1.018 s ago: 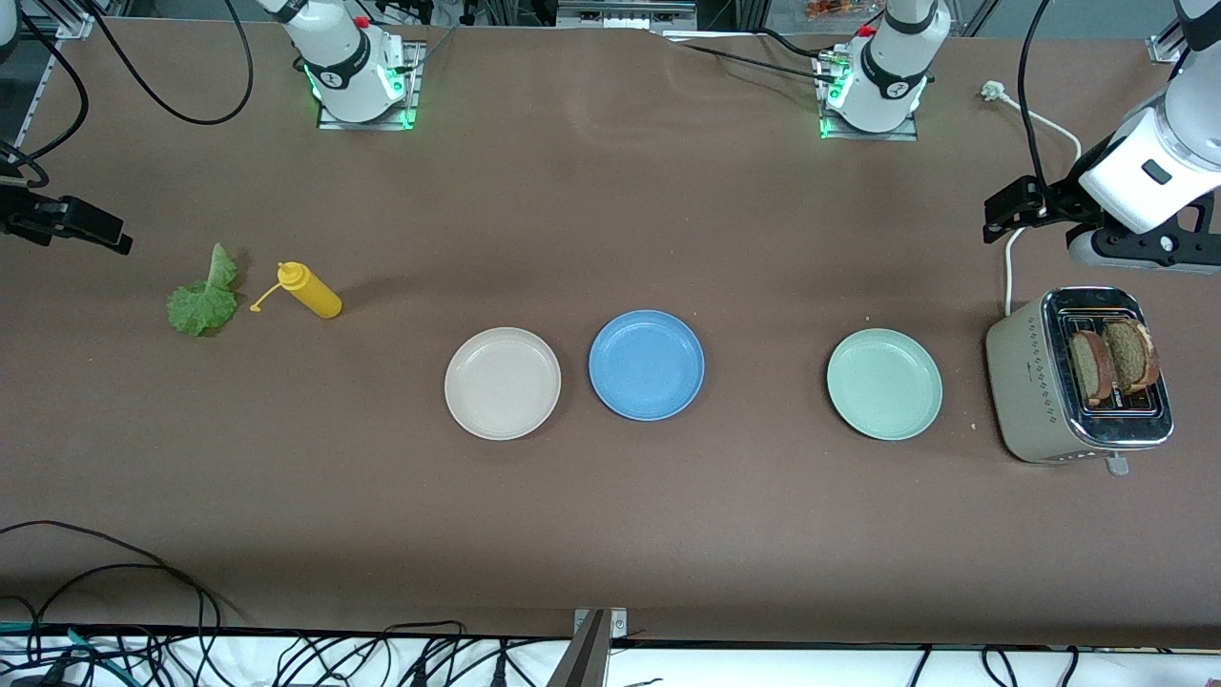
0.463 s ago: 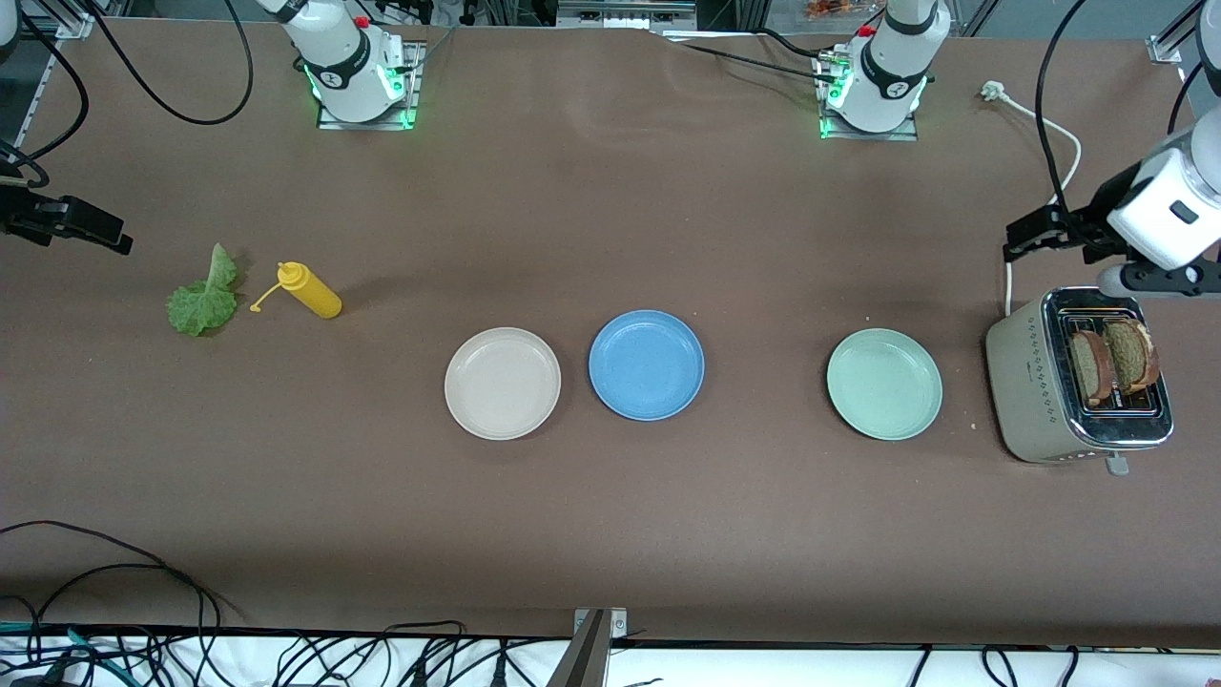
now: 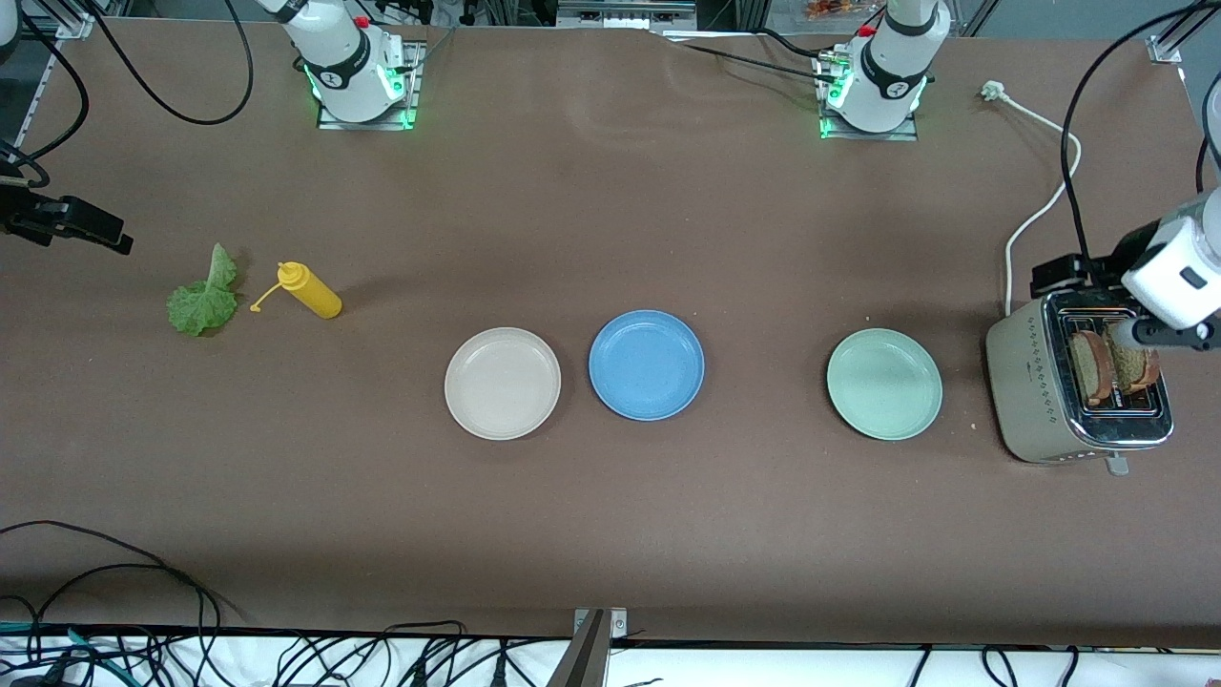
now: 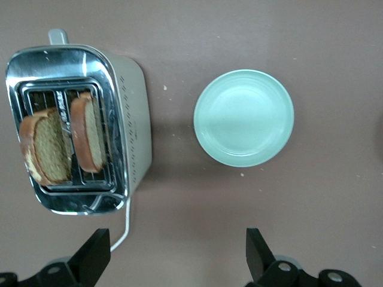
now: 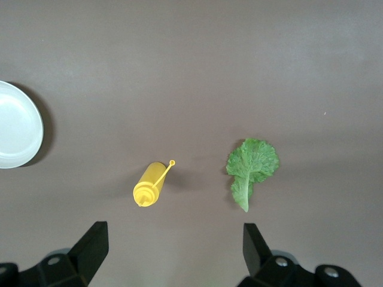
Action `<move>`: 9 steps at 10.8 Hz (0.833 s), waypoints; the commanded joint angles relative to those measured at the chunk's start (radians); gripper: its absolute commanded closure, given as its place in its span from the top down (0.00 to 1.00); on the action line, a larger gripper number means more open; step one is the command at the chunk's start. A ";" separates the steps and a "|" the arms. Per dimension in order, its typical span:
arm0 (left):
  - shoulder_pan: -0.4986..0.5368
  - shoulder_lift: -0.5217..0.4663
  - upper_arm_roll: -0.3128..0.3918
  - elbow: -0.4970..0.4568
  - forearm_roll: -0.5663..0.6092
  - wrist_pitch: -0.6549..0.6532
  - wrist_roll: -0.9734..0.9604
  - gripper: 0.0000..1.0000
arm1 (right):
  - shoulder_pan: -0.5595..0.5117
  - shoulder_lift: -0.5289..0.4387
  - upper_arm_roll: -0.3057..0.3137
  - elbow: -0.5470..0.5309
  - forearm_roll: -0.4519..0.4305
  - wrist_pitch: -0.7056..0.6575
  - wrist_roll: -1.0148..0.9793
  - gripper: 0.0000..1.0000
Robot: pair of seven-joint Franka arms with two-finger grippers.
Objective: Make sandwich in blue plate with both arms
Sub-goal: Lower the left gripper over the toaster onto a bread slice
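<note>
Two bread slices (image 3: 1113, 364) in toaster (image 3: 1035, 391), frame right; left gripper (image 4: 173, 260) above, wide; right gripper (image 5: 173, 257) wide, upper left, empty.

The left arm reaches down from the left arm's end of the desk, its white wrist tilted, the left pincer (image 4: 173, 260) hanging in the air with fingers (image 4: 93, 257) spread wide — nothing between them. The right pincer (image 5: 170, 257) hangs at the right arm's end, likewise spread and empty — that arm waits.

Brown table (image 3: 610, 534), evenly lit
</note>
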 commanded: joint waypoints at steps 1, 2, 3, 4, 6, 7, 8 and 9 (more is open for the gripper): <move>0.072 0.134 -0.004 0.087 0.026 0.065 0.042 1.00 | -0.003 -0.011 0.005 -0.003 -0.013 -0.010 -0.005 1.00; 0.109 0.163 -0.005 0.087 0.026 0.114 0.061 1.00 | -0.003 -0.011 0.005 -0.002 -0.013 -0.010 -0.005 1.00; 0.140 0.194 -0.004 0.087 0.026 0.173 0.119 1.00 | -0.003 -0.011 0.005 -0.003 -0.013 -0.010 -0.005 1.00; 0.170 0.215 -0.005 0.086 0.028 0.220 0.169 1.00 | -0.003 -0.011 0.005 -0.002 -0.013 -0.009 -0.005 1.00; 0.198 0.252 -0.005 0.077 0.025 0.236 0.183 1.00 | -0.003 -0.011 0.005 -0.002 -0.013 -0.009 -0.005 1.00; 0.201 0.270 -0.005 0.071 0.029 0.236 0.183 1.00 | -0.003 -0.011 0.005 -0.002 -0.013 -0.009 -0.004 1.00; 0.203 0.272 -0.005 0.054 0.032 0.235 0.181 0.95 | -0.003 -0.011 0.005 -0.002 -0.013 -0.009 -0.005 1.00; 0.203 0.277 -0.004 0.031 0.032 0.233 0.181 0.87 | -0.003 -0.011 0.005 -0.003 -0.013 -0.009 -0.005 1.00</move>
